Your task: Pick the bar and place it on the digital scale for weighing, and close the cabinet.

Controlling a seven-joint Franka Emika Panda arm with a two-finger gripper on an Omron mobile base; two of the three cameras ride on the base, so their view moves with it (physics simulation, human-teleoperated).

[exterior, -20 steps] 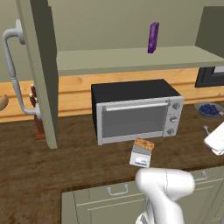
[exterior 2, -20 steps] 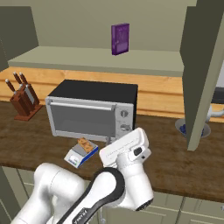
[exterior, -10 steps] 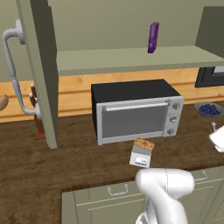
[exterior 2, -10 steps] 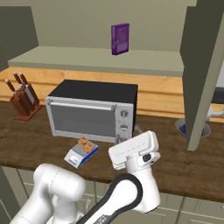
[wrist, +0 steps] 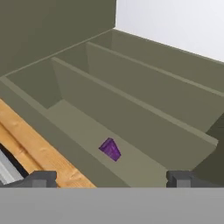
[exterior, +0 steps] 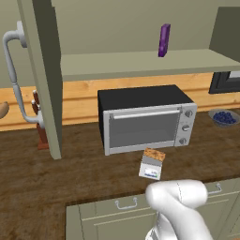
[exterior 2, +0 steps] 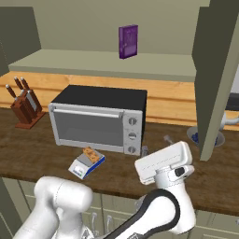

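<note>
From the left base view, you see the bar (exterior: 154, 153) already lying on the far edge of the digital scale (exterior: 151, 167), which sits on the counter (exterior: 70, 178) just in front of the toaster oven (exterior: 145, 117), near its middle. The cabinet (exterior: 44, 75) door hangs open at the left, its curved handle (exterior: 14, 79) facing you.

From the right base view, the bar (exterior 2: 90, 153) rests on the scale (exterior 2: 85, 165) in front of the oven's (exterior 2: 100, 119) middle. The other cabinet door (exterior 2: 214, 74) stands open at the right, edge-on. The purple box (exterior 2: 128, 41) stands upright on the shelf (exterior 2: 102, 63).

In the hand view, the gripper (wrist: 111, 178) has its fingers spread wide with nothing between them, looking into the shelves at the purple box (wrist: 110, 149).

What remains for you is likely the doors. Expect a rigid, hinged panel that swings freely; push on its flat face near the free edge, or hook the smooth metal handle mid-length.
</note>
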